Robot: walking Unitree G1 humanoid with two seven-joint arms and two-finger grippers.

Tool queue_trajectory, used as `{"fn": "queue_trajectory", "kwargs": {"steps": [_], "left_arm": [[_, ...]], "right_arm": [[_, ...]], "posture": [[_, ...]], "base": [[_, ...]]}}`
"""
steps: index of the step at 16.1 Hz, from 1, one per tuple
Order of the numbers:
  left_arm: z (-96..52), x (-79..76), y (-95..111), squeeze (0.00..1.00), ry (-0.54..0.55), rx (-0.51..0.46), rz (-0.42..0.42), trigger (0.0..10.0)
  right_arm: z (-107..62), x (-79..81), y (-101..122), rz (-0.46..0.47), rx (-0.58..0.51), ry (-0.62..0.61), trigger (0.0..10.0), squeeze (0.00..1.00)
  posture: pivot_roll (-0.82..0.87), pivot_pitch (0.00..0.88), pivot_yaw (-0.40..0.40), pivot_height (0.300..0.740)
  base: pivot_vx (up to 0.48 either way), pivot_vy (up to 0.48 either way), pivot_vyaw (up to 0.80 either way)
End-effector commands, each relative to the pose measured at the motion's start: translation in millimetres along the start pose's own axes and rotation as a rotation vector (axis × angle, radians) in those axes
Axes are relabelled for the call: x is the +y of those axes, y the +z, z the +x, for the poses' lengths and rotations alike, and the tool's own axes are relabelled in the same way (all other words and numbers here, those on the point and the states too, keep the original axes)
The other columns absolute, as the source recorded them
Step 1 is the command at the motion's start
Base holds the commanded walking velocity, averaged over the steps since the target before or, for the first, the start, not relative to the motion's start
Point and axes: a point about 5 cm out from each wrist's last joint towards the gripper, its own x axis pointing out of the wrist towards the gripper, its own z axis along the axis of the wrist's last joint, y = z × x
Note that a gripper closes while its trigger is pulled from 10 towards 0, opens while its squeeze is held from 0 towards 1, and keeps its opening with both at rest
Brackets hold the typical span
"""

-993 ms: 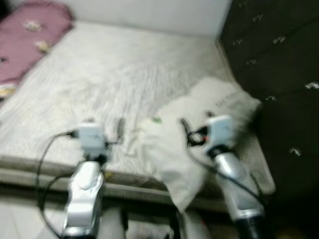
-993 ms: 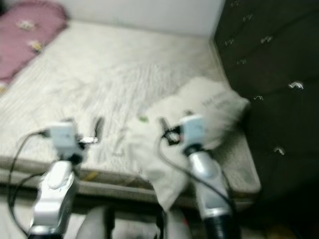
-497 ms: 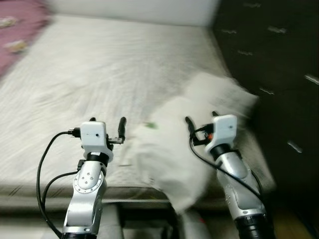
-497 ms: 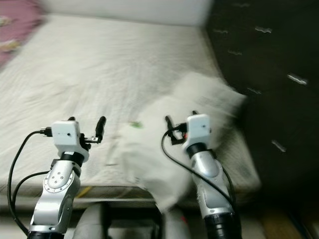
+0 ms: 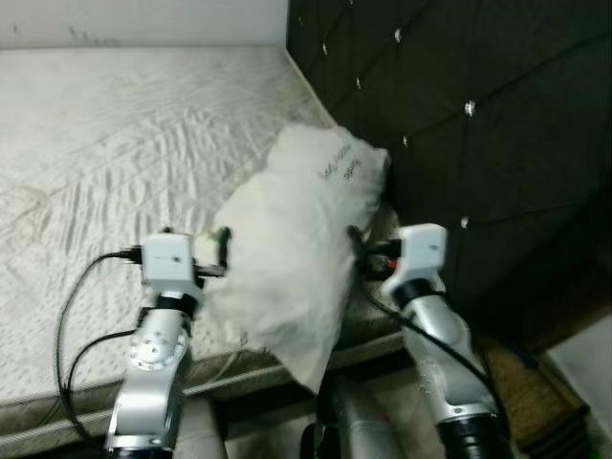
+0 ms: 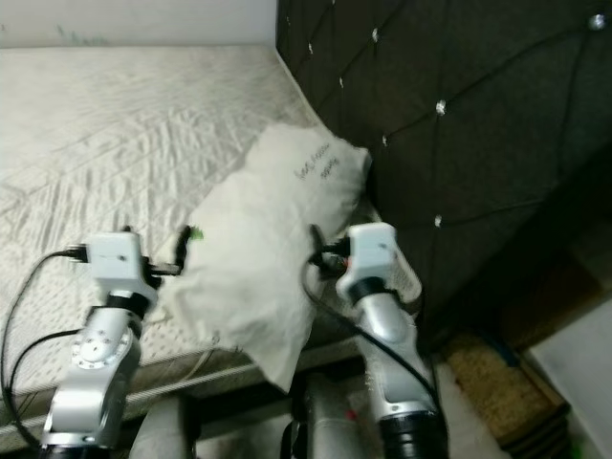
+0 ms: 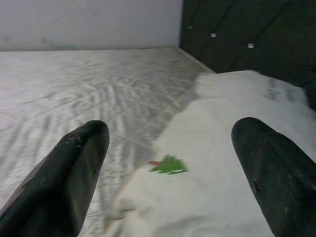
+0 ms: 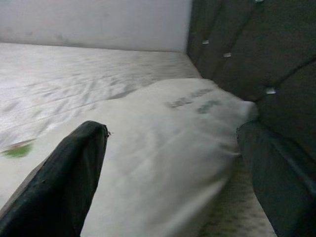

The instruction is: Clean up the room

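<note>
Reaching for the pillow [image 5: 296,249] on the bed [image 5: 105,124]

Left hand [image 7: 168,168] and right hand [image 8: 173,173] wide at frame centre; next, close on it.

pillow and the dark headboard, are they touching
Touching. In the left eye view the far end of the white pillow presses right against the dark tufted headboard, with no mattress showing between them there.

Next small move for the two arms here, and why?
Probably ease both open tools forward: the left tool and right tool flank the white pillow, which overhangs the mattress edge beside the headboard, ungripped.
</note>
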Motion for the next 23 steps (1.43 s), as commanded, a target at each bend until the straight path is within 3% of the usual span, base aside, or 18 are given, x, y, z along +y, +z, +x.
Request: {"fn": "queue_trajectory", "kwargs": {"steps": [1,4,12,23], "left_arm": [[-0.7,-2.1,1.1,0.00,0.002,0.000,0.002,10.0],[-0.9,0.9,4.2,0.00,0.030,-0.009,0.012,10.0],[-3.3,7.0,9.2,0.00,0.067,-0.024,0.043,10.0],[-1.7,3.0,6.6,0.00,0.086,0.006,-0.015,10.0]], "right_arm": [[0.8,-3.9,1.8,-0.006,-0.001,-0.001,10.0,0.00],[1.5,-1.5,3.5,0.007,-0.001,0.030,10.0,0.00],[5.9,3.9,3.5,-0.002,0.015,0.078,10.0,0.00],[8.4,3.4,-1.2,-0.013,0.045,0.099,10.0,0.00]], "posture": [[-0.02,0.062,-0.078,0.641],[-0.02,0.081,-0.082,0.633],[0.00,0.117,-0.089,0.548],[0.00,0.094,-0.092,0.548]], "base": [[0.000,0.000,0.00],[0.000,0.000,0.00],[0.000,0.000,0.00],[0.000,0.000,0.00]]}}
